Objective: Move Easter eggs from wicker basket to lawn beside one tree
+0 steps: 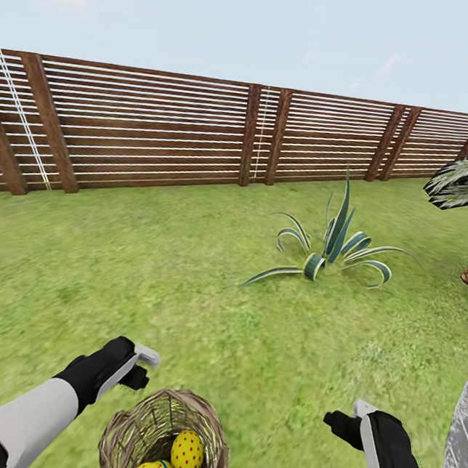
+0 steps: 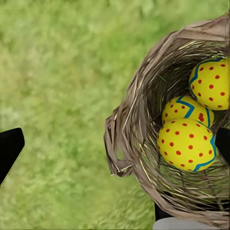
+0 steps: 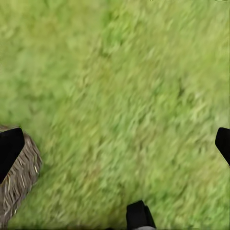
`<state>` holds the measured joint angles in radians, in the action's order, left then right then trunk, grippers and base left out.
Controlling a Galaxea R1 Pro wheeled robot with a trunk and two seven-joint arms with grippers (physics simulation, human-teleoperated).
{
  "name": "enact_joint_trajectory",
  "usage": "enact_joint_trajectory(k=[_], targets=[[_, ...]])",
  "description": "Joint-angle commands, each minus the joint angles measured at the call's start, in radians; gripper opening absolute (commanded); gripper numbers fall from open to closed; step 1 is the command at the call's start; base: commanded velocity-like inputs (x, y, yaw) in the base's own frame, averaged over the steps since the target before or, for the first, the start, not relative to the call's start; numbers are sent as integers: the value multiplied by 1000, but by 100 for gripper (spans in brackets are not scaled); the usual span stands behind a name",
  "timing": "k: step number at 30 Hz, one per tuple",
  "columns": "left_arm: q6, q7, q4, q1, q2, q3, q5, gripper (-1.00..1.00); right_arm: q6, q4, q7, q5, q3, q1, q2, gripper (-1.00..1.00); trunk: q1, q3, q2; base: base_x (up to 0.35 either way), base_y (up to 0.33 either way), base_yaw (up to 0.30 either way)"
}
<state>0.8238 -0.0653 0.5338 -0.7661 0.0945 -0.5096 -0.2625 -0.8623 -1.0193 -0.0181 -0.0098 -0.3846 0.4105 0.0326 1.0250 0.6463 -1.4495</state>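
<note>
From the head I see my left claw (image 1: 143,366) and right claw (image 1: 347,416) hanging spread and empty either side of the wicker basket (image 1: 138,427) on the lawn (image 1: 147,289), the left wrist shows three Easter eggs (image 2: 188,143) inside it, and the right wrist shows grass beside the basket's wall.

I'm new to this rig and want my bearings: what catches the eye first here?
The wicker basket on the lawn right below the robot, between the left gripper and right gripper, with three Easter eggs in it. Farther off stands a striped spiky plant before a long wooden fence.
</note>
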Motion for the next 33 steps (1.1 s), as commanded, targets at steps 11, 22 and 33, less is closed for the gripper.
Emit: enact_joint_trajectory(k=[11, 22, 33], targets=[[-158, -5, -155, 14, -6, -7, -15, 100, 63, 51, -2, -5, 98, 1, 3, 100, 0, 1, -1, 0, 0, 0], [-222, -5, -179, 16, -24, -3, -20, 100, 63, 41, 1, -4, 99, 1, 7, 100, 15, 13, -29, 0, 0, 0], [-223, -5, -168, 16, -29, 62, -31, 100, 62, 10, 5, -56, 98, 31, 5, 100, 57, 48, -106, 0, 0, 0]])
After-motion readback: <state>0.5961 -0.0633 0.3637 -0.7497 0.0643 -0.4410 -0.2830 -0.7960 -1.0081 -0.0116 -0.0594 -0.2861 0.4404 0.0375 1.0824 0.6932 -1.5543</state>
